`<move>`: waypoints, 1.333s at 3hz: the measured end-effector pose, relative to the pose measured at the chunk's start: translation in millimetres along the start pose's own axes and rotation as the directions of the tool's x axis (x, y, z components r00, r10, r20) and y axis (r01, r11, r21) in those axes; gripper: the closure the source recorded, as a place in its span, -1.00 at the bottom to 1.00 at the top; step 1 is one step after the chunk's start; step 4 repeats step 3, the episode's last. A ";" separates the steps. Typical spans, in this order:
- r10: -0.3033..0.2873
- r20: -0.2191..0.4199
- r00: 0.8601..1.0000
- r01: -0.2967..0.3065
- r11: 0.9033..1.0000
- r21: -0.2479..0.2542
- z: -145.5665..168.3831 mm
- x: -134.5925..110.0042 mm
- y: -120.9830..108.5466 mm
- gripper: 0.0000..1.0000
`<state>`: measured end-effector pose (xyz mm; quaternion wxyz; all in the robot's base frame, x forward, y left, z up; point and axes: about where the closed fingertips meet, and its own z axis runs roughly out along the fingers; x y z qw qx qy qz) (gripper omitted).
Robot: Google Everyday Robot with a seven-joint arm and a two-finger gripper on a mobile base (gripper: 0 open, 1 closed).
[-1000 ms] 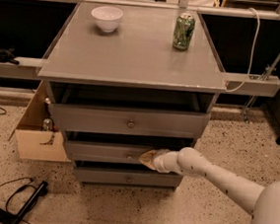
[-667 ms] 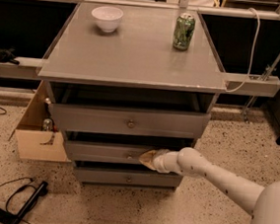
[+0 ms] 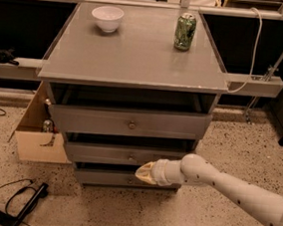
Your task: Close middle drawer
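Observation:
The middle drawer (image 3: 107,154) is the second of three in the grey cabinet. It has a low flat front and a small round knob at its centre, and it stands out a little, less than the top drawer (image 3: 96,119). My gripper (image 3: 143,171) is at the end of the white arm coming from the lower right. Its tan tip is away from the drawer's front, just below and right of the knob.
A white bowl (image 3: 107,17) and a green can (image 3: 185,31) stand on the cabinet top (image 3: 132,54). The bottom drawer (image 3: 100,177) is below the gripper. A cardboard box (image 3: 37,132) stands left of the cabinet. Cables and a black tool (image 3: 20,206) lie on the floor.

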<state>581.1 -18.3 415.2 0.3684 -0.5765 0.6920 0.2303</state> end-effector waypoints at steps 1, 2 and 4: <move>-0.047 -0.011 0.999 0.045 0.990 -0.131 -38.8 -19.6 61.9 1.00; -0.084 -0.070 0.994 0.064 0.967 -0.247 -94.3 -42.4 117.3 1.00; -0.069 -0.165 0.984 0.016 0.953 -0.303 -187.5 -76.0 160.3 1.00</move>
